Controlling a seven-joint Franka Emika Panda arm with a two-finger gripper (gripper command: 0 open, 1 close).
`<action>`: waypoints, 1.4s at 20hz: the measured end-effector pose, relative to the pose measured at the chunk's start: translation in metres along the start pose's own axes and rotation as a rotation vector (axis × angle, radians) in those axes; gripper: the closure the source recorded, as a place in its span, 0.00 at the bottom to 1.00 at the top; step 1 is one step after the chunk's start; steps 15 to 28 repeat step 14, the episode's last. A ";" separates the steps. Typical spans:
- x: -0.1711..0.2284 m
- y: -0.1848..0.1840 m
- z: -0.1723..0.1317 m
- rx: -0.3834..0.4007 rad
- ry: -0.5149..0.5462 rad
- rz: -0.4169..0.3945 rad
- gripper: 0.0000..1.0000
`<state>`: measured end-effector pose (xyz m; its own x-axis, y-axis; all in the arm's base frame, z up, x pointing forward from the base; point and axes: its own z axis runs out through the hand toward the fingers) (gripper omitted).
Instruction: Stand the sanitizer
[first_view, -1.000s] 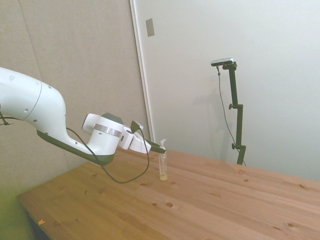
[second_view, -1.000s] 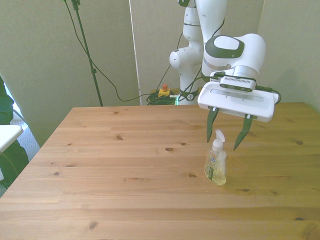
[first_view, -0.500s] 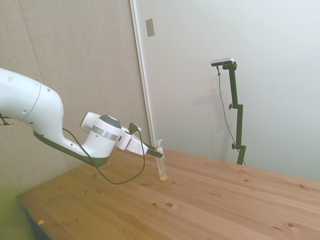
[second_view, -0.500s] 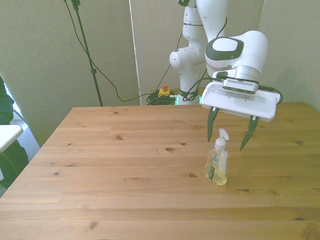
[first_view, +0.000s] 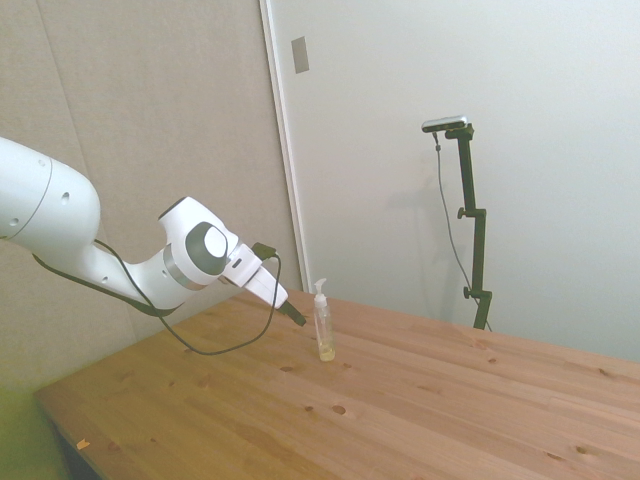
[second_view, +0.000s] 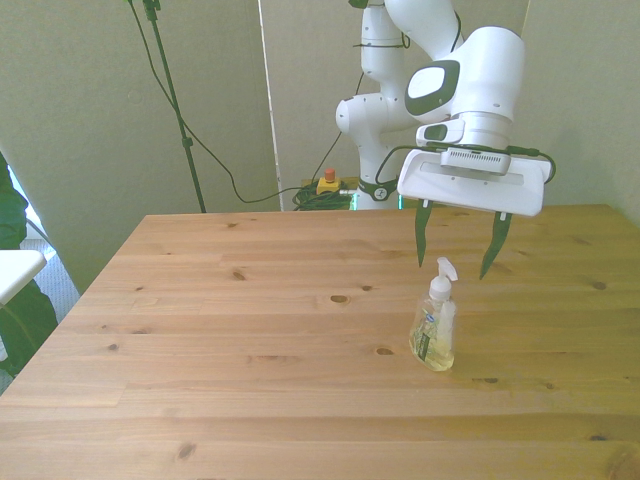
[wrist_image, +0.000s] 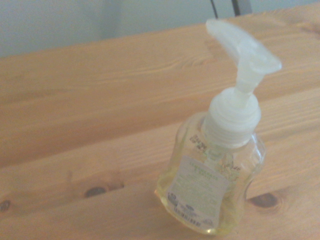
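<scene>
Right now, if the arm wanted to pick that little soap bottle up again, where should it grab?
Probably around the flat body of the sanitizer, below the white pump top. It stands upright on the table, so coming straight down with the open gripper, fingers closing across the narrow sides, looks steadiest. The pump is thin and tapered, so it could slip.

The white Franka arm's two-finger gripper (second_view: 455, 255) hangs above the tabletop, dark fingers (second_view: 421, 240) spread wide, pointing down.

Bare table (second_view: 250, 330) all round — only upright sanitizer (second_view: 433, 327).
</scene>
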<state>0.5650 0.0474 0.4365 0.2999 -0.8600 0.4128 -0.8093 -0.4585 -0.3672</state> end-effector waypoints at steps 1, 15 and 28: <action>0.001 0.001 0.000 -0.017 -0.024 -0.017 0.00; -0.028 0.080 -0.039 -0.201 -0.259 -0.251 0.00; -0.028 0.080 -0.039 -0.201 -0.259 -0.251 0.00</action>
